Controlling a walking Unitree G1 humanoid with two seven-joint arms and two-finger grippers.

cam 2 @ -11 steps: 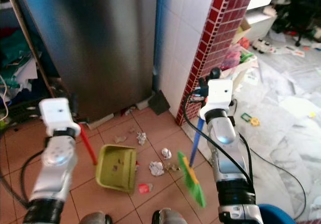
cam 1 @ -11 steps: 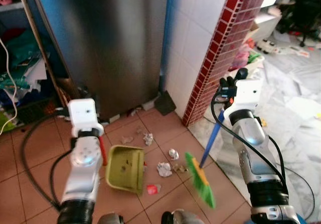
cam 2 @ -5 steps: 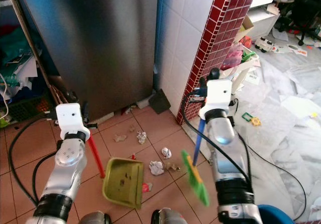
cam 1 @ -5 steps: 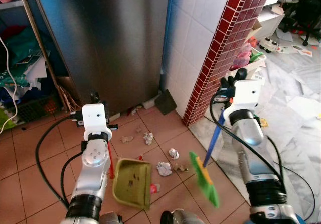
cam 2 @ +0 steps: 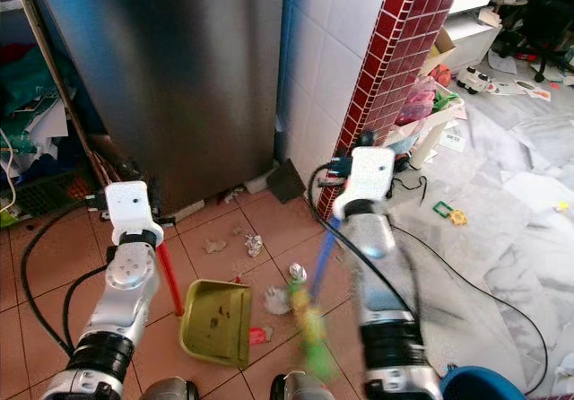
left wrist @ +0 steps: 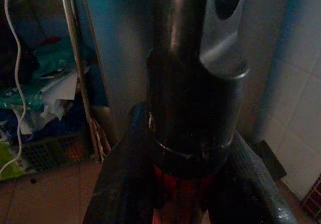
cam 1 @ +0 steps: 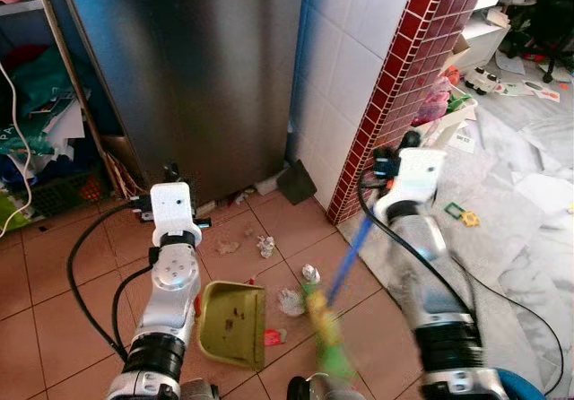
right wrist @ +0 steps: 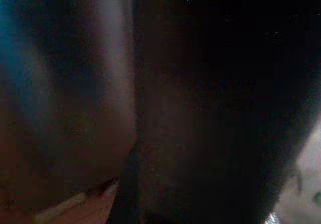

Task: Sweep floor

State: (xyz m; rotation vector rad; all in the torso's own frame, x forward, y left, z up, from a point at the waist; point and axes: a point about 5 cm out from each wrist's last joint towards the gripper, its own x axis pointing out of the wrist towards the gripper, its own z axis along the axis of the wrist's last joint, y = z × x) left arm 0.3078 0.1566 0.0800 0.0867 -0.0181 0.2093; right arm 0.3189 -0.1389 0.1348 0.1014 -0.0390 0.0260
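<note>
A green dustpan (cam 2: pixel 215 322) rests on the terracotta tiles with its mouth toward the litter. Its red handle (cam 2: pixel 169 279) rises into my left gripper (left wrist: pixel 185 194), which is shut on it. My right gripper (cam 1: pixel 395 160) is shut on the blue handle (cam 1: pixel 350 252) of a broom. The broom's green bristle head (cam 1: pixel 325 337) is blurred, just right of the dustpan. Crumpled paper balls (cam 1: pixel 291 301) (cam 1: pixel 310 274) (cam 1: pixel 265 246) and a red scrap (cam 1: pixel 273 336) lie on the tiles between pan and broom.
A steel fridge (cam 1: pixel 197 77) stands straight ahead, a white tiled wall (cam 1: pixel 345 68) and a red brick pillar (cam 1: pixel 404 68) to its right. Cluttered shelves (cam 1: pixel 36 122) are at the left. Marble floor (cam 1: pixel 520 212) strewn with papers lies at the right. Black cables trail from both arms.
The broom head has swung left across the tiles toward the dustpan, and my right arm has moved left with it. The dustpan has shifted a little closer to me.
</note>
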